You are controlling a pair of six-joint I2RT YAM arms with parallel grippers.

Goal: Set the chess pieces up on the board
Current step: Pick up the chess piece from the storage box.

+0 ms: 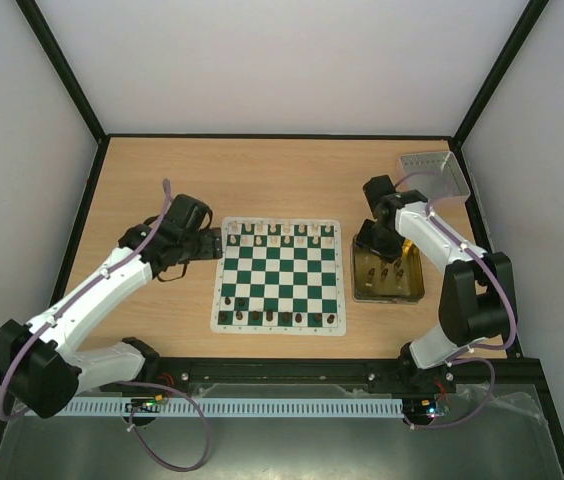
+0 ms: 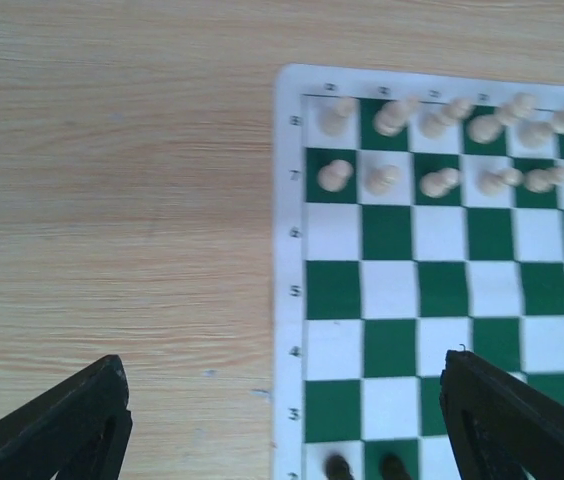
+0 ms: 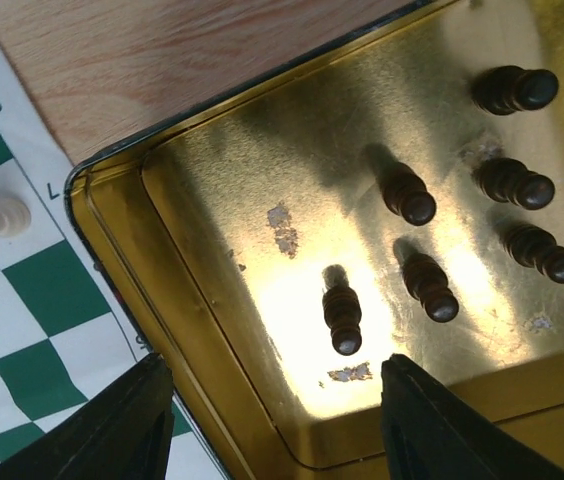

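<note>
The green and white board (image 1: 278,277) lies mid-table. Cream pieces (image 1: 280,235) fill its two far rows; dark pieces (image 1: 277,318) stand along the near row. My left gripper (image 1: 212,243) is open and empty, hovering over the board's left border (image 2: 290,300); cream pieces (image 2: 382,180) and two dark pieces (image 2: 340,466) show in its view. My right gripper (image 1: 374,245) is open and empty above the yellow tray (image 1: 387,285). In the right wrist view several dark pawns stand in the tray (image 3: 122,250), the nearest pawn (image 3: 342,315) just ahead of the gripper (image 3: 272,420).
A grey tray (image 1: 432,172) sits at the back right corner. The enclosure walls and black frame ring the wooden table (image 1: 142,180). The yellow tray's left rim lies just off the board's right edge (image 3: 22,300).
</note>
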